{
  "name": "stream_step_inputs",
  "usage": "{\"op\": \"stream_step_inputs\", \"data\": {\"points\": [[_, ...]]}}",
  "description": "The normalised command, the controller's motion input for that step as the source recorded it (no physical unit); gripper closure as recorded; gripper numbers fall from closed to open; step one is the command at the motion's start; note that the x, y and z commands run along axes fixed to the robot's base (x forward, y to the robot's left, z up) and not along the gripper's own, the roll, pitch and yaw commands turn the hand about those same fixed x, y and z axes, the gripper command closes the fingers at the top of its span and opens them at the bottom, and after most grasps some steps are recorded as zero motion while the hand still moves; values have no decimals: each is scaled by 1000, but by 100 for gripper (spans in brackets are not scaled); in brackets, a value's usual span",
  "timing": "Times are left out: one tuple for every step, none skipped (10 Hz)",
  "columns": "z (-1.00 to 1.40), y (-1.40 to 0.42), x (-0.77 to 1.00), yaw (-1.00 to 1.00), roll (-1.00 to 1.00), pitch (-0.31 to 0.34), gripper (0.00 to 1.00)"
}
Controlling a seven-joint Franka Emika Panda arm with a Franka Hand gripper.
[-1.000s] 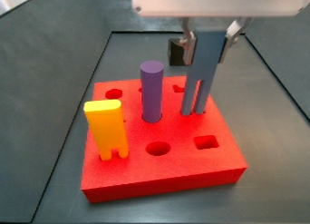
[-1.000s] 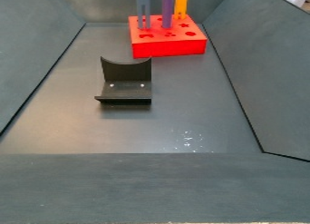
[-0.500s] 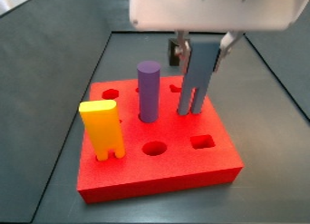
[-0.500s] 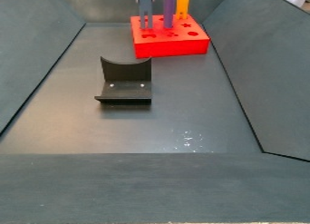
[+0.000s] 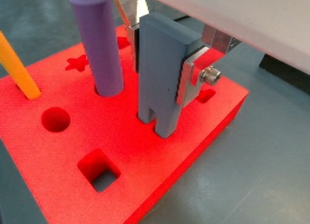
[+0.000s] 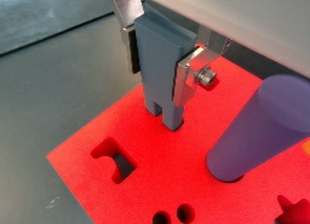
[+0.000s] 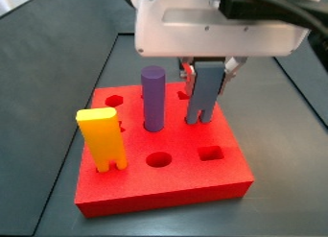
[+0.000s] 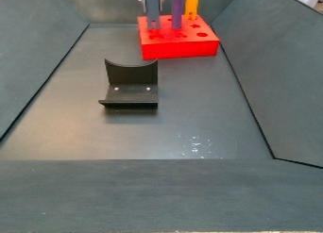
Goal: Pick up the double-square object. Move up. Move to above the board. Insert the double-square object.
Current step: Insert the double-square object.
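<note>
The double-square object [image 7: 200, 95] is a slate-blue peg standing upright at the back right of the red board [image 7: 193, 178]. My gripper [image 7: 205, 72] is shut on its upper part. In both wrist views the silver fingers [image 5: 194, 75] [image 6: 186, 78] press its two sides. Its two square prongs [image 5: 164, 126] meet the board's top; how deep they sit I cannot tell. The peg also shows in a wrist view [image 6: 160, 73]. In a side view the board [image 8: 190, 46] lies at the far end of the floor.
A purple cylinder [image 7: 152, 99] stands in the board just beside the held peg. A yellow forked peg [image 7: 100, 140] stands at the board's front left. Open round [image 7: 159, 160] and square [image 7: 212, 154] holes lie in front. The dark fixture [image 8: 128, 84] stands mid-floor.
My gripper has come down with the peg. Less of the peg shows above the board than a second ago. The purple and yellow pegs have shifted slightly with the board.
</note>
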Motion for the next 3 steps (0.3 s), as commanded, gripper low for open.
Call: {"op": "stream_step_inputs", "data": {"points": [[-263,-26,0,0,0,-56,100],[-171,0,0,0,-117,-83,100],[-37,0,0,0,-30,-53,100]]}}
